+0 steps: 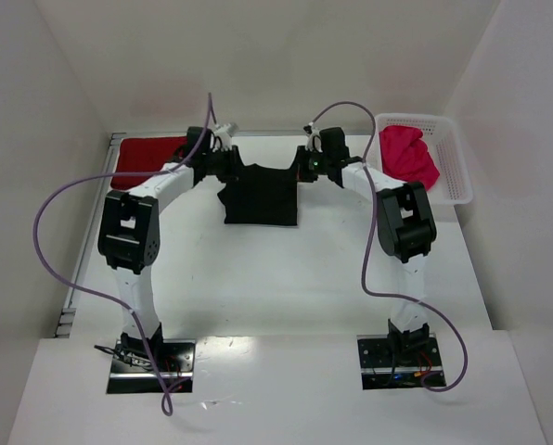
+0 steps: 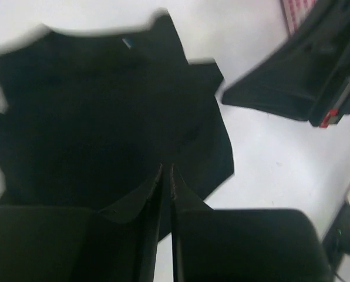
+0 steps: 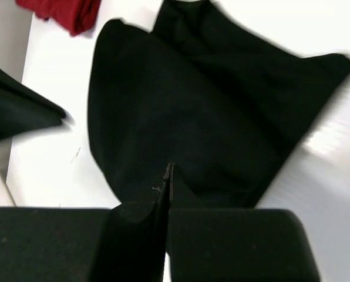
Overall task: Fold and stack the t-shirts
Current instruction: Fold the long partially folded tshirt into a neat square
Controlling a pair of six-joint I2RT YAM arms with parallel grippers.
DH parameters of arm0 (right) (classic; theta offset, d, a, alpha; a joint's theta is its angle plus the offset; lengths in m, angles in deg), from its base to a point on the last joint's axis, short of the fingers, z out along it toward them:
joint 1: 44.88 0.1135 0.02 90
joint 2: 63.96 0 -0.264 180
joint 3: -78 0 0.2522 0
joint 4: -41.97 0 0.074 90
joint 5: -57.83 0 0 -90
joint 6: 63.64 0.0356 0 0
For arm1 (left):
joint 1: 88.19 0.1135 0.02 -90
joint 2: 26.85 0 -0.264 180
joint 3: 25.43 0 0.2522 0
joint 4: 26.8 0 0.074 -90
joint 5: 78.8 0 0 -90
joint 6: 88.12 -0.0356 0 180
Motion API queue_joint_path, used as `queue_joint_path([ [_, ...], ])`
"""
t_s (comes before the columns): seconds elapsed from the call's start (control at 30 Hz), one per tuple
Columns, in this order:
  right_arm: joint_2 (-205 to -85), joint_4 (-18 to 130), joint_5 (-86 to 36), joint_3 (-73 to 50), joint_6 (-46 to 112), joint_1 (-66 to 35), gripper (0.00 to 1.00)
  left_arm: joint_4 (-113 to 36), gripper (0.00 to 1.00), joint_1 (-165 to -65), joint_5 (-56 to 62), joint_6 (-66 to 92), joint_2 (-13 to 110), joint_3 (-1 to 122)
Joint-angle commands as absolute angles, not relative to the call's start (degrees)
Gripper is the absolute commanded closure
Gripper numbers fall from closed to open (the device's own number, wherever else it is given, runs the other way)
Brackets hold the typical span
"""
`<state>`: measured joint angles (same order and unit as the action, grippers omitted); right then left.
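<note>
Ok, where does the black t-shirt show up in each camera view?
Top view: black t-shirt at the far middle of the table.
Left wrist: black t-shirt fills the left and centre.
Right wrist: black t-shirt fills the centre and upper right.
Shared landmark: dark red t-shirt, far left in the top view, top-left corner of the right wrist view; absent from the left wrist view.

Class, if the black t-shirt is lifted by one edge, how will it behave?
Probably floppy: the black t-shirt hangs between the grippers with soft folds and an uneven outline. Likely light, being thin cloth. Pushed, it would probably bunch, not slide whole.
</note>
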<state>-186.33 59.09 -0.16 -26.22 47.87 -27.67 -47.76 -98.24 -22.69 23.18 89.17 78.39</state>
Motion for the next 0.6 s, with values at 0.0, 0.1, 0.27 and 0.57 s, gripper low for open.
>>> queue_joint_path([
  [0.0,-187.4,56.1,2.2,-26.5,46.7,-25.7,0.99,-42.2,0.85,-100.8,-25.6,22.7,90.4,73.2],
  [0.1,-190.9,57.0,1.7,-28.7,47.2,-25.7,0.99,-43.6,0.88,-101.6,-24.4,22.7,91.9,72.4],
  [0.27,-194.6,58.9,-1.6,-32.1,46.7,-25.7,0.99,-45.7,0.92,-104.5,-18.1,21.0,92.5,70.9],
  [0.57,-198.0,61.7,-7.4,-38.8,45.5,-27.6,0.99,-48.0,0.95,-104.5,-15.7,21.0,93.0,68.7],
])
